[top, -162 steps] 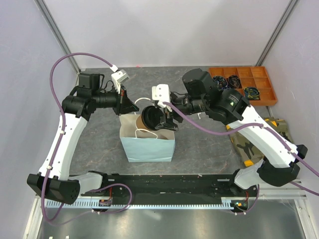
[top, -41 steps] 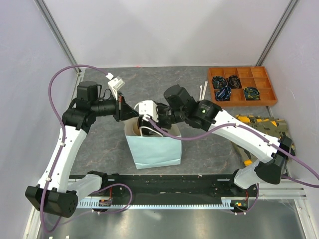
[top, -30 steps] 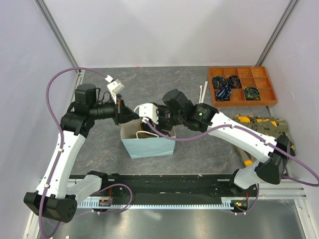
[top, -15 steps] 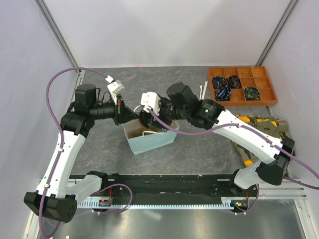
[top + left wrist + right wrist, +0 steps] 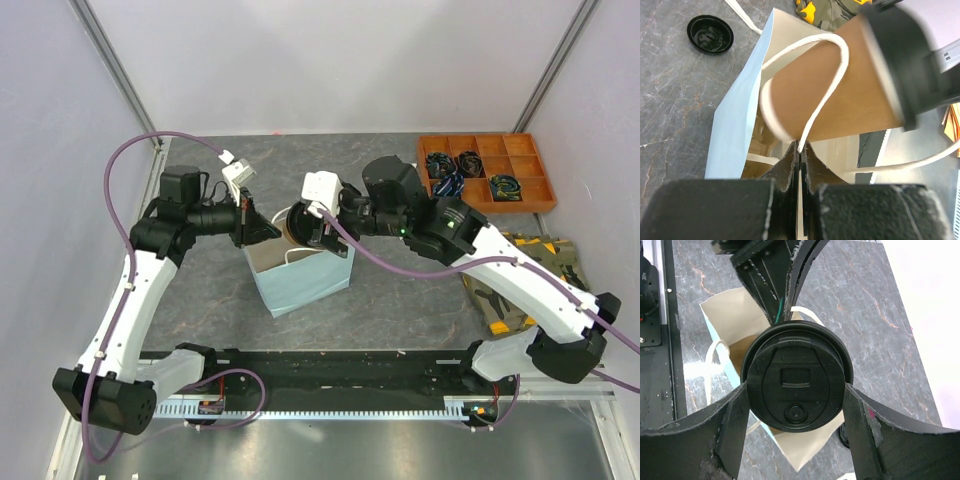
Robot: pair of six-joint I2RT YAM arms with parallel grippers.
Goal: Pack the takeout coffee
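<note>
The takeout coffee (image 5: 296, 222), a tan paper cup with a black lid (image 5: 796, 390), lies tilted over the mouth of the light-blue paper bag (image 5: 305, 285). My right gripper (image 5: 795, 392) is closed on it at the lid, one finger (image 5: 732, 425) on each side. In the left wrist view one white bag handle (image 5: 832, 75) is looped over the cup (image 5: 840, 90). My left gripper (image 5: 800, 147) is shut on that handle. Something brown shows inside the bag (image 5: 735, 120).
An orange compartment tray (image 5: 485, 170) with dark small parts stands at the back right. A camouflage-patterned item (image 5: 520, 270) lies at the right. A loose black lid (image 5: 710, 34) rests on the table beyond the bag. White sticks (image 5: 405, 185) lie beside the tray.
My right gripper has lifted the cup up and slightly right from inside the bag's mouth. The bag has tipped and turned with it. My left gripper has kept its hold.
</note>
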